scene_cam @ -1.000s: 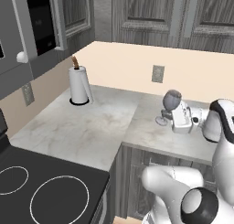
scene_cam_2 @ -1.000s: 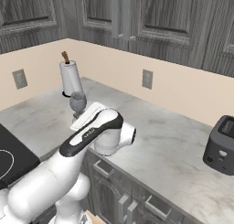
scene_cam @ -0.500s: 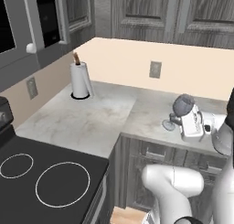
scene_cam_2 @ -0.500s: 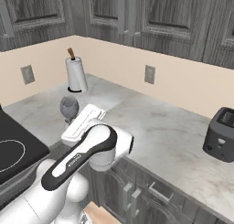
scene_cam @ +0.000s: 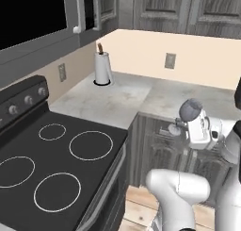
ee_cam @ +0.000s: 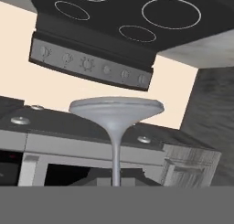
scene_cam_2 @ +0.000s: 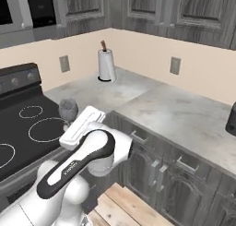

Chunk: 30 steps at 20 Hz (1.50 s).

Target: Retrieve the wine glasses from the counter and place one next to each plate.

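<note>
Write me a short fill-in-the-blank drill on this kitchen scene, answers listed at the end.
1. The gripper is shut on a wine ____.
2. The paper towel roll stands on the ____.
3. The stove top shows ____ ring burners.

Missing words: glass; counter; four

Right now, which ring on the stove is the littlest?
The back ring nearest the counter; the other three are clearly wider.

A black stove with four ring burners lies left of the jaws. A paper towel roll stands upright well beyond them by the wall, a wall outlet farther right.
</note>
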Available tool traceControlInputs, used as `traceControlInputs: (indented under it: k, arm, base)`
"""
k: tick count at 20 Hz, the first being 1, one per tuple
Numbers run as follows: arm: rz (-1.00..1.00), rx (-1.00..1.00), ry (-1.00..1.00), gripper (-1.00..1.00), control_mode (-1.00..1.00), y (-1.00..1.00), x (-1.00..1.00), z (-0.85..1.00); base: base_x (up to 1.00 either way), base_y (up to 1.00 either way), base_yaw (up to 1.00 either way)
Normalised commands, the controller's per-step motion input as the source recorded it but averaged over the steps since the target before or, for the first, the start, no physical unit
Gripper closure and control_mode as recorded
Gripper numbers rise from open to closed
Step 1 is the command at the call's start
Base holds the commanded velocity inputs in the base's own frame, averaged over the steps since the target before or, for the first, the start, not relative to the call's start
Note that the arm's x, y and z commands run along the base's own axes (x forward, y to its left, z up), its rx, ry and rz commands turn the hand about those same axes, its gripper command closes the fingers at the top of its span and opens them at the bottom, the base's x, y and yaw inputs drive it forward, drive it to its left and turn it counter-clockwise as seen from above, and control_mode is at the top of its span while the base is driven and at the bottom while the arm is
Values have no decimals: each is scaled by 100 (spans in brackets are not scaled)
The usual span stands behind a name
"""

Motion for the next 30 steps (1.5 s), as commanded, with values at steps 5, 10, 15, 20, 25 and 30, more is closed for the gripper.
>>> traceControlInputs:
  k: [5,10,15,20,25,30]
  arm:
    - [0,0,0,100,100,0,0,0]
    - [0,0,0,100,100,0,0,0]
    - [0,0,0,100,100,0,0,0]
    - [0,0,0,100,100,0,0,0]
    - [0,0,0,100,100,0,0,0]
    - [0,0,0,100,100,0,0,0]
  base:
    - [-98,-88,5]
    - [-97,-98,15]
    - [-100,-6,20]
    - [-79,17,61]
    - [-1,0,100]
    - [0,0,100]
